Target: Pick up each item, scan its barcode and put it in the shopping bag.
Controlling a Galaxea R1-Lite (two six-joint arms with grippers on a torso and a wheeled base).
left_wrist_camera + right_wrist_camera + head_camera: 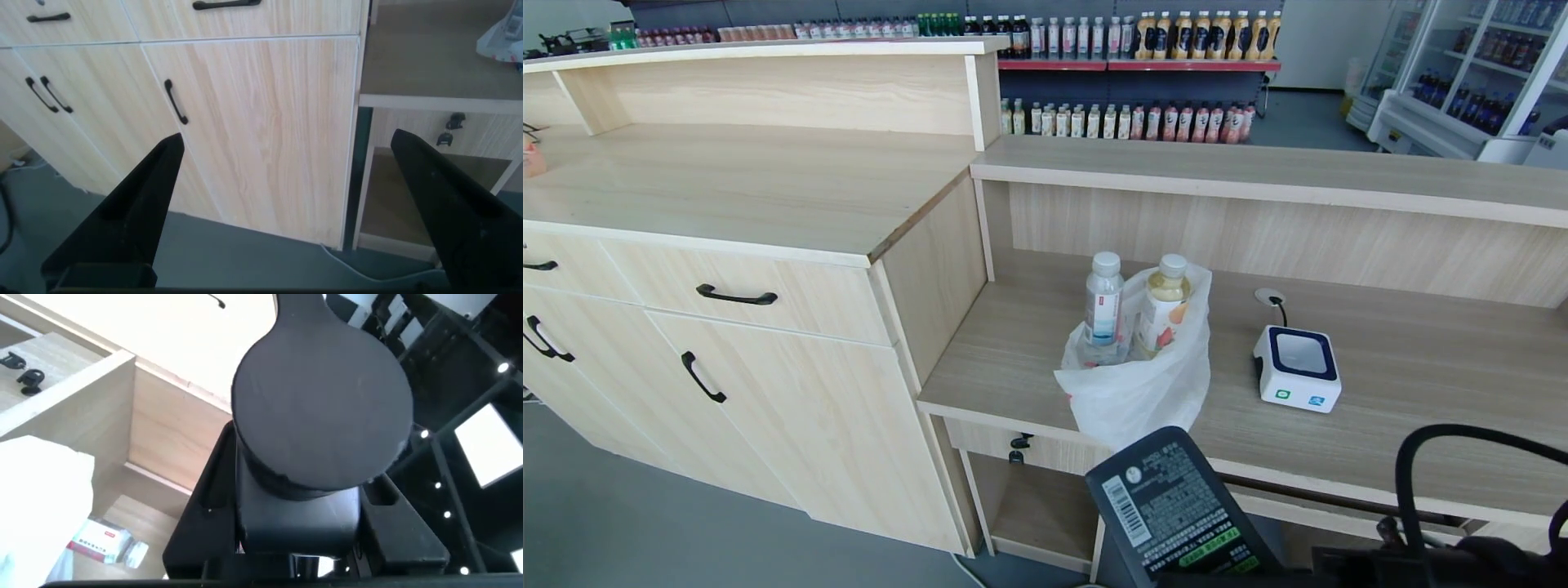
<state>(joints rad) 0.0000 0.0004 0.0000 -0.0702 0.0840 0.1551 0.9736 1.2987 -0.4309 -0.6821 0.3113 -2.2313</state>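
Gripping a black pack (1176,506), right gripper (298,535) clenched on it at 6 o'clock of the shopping bag (1131,396) holding two bottles (1103,306); scanner (1297,367) at bag's 3 o'clock; left gripper (288,137) fingers spread, empty

Bright, even light; bowed edges

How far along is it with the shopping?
Done, it seems: a clear bottle and a yellow bottle stand in the shopping bag. In hand: the right tool seems to hold a black packet, barcode showing, short of the scanner. Left: scan that packet and bag it. The left tool hangs open and empty.
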